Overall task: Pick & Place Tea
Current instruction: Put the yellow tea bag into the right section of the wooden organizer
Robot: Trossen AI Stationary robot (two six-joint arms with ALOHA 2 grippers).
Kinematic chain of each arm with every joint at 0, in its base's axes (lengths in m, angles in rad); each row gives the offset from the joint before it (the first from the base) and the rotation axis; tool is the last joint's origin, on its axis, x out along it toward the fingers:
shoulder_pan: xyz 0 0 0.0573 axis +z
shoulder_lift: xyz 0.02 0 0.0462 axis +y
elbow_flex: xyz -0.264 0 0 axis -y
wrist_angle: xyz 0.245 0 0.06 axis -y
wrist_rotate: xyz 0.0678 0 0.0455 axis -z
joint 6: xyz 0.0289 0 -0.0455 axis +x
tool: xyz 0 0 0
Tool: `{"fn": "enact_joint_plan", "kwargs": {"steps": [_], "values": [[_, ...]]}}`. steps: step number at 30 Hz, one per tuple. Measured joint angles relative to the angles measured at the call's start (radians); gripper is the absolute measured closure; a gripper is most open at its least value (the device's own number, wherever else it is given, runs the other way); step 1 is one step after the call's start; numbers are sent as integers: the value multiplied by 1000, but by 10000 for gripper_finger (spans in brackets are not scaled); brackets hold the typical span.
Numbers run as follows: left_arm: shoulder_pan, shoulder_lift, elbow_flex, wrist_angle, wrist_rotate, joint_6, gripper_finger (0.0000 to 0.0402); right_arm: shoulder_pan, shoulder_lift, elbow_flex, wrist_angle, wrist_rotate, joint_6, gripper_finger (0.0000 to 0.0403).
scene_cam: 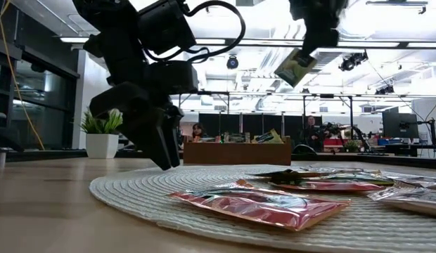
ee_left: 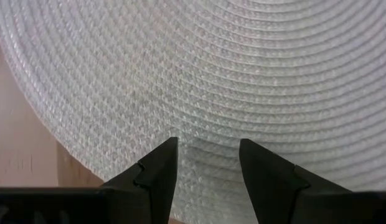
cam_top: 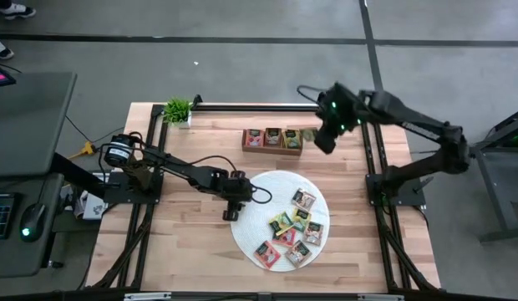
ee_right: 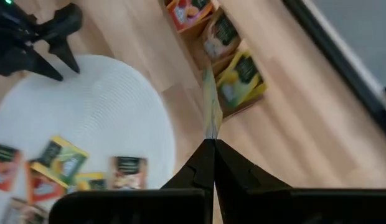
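Note:
Several tea packets [cam_top: 292, 230] in red, green, yellow and dark wrappers lie flat on the round white woven mat [cam_top: 259, 188]. The brown wooden tray [cam_top: 273, 139] at the far side holds more packets [ee_right: 240, 78]. My right gripper [cam_top: 324, 142] is high above the table beside the tray's right end, shut on a yellow-green tea packet [scene_cam: 297, 67]. My left gripper [ee_left: 207, 149] stands open low over the mat's left part [scene_cam: 165, 158], pointing steeply down, with only bare mat between its fingers. I cannot tell whether its tips touch the mat. My right gripper pinches the tea packet by one edge [ee_right: 210, 138] between its two shut fingers. The fingers slant down from above. The packet [ee_right: 210, 106] sticks out past the fingertips, seen edge-on, and hangs tilted and lifted clear, high above the table [scene_cam: 297, 67].
A small potted plant [cam_top: 177, 110] stands at the far left corner, and a dark rail [cam_top: 242, 106] runs along the table's far edge. Bare wood lies to the left of the mat [cam_top: 175, 242] and between mat and tray.

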Motion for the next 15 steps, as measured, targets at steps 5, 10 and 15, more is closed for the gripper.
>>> {"fn": "enact_joint_plan", "kwargs": {"steps": [5, 10, 15], "values": [[0, 0, 0, 1, 1, -69, 234, -76, 139, 147, -80, -46, -218, 403], [0, 0, 0, 1, 2, -119, 234, -98, 302, 259, -179, -61, -408, 403], [0, 0, 0, 1, 2, -141, 234, -91, 450, 318, -213, -32, -514, 403]]}}
